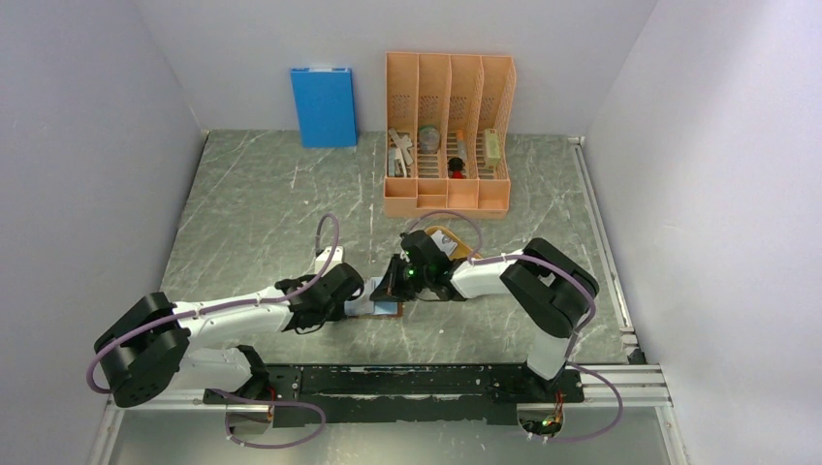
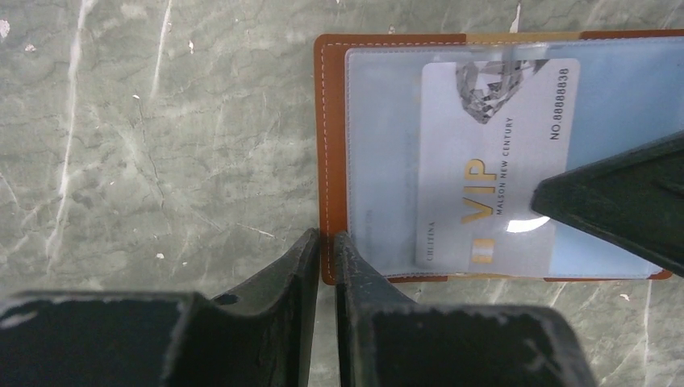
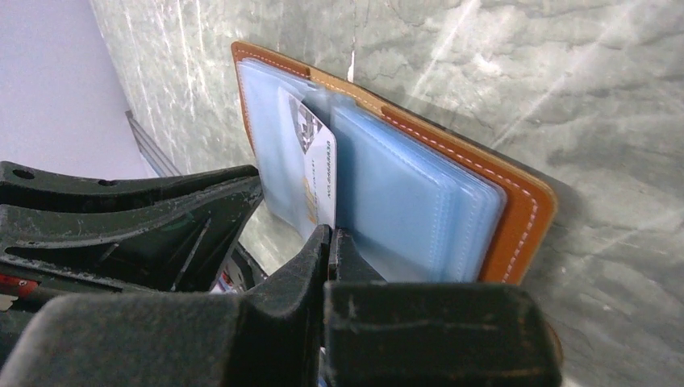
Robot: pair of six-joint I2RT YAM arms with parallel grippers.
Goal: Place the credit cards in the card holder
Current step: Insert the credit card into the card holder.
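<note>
The left hand (image 2: 327, 242) is at the left end of the card holder (image 2: 331, 121), its fingers almost together and nipping the holder's stitched brown leather edge. The right hand (image 3: 329, 234) is in from the right, clenched tight on the edge of a credit card (image 2: 484, 161). The two hands meet at the near middle of the grey marbled desk (image 1: 252, 223).

At the far edge of the desk stands a tall orange organizer (image 1: 448, 77) with small items in its slots. Left of it a blue box (image 1: 323, 107) leans upright against the back wall.

The card holder lies open and flat on the desk between the two hands, its bluish clear sleeves facing up. The credit card is pale, with gold VIP lettering. It lies among those sleeves, with one sleeve layer over part of it. I cannot tell how far in it sits.
</note>
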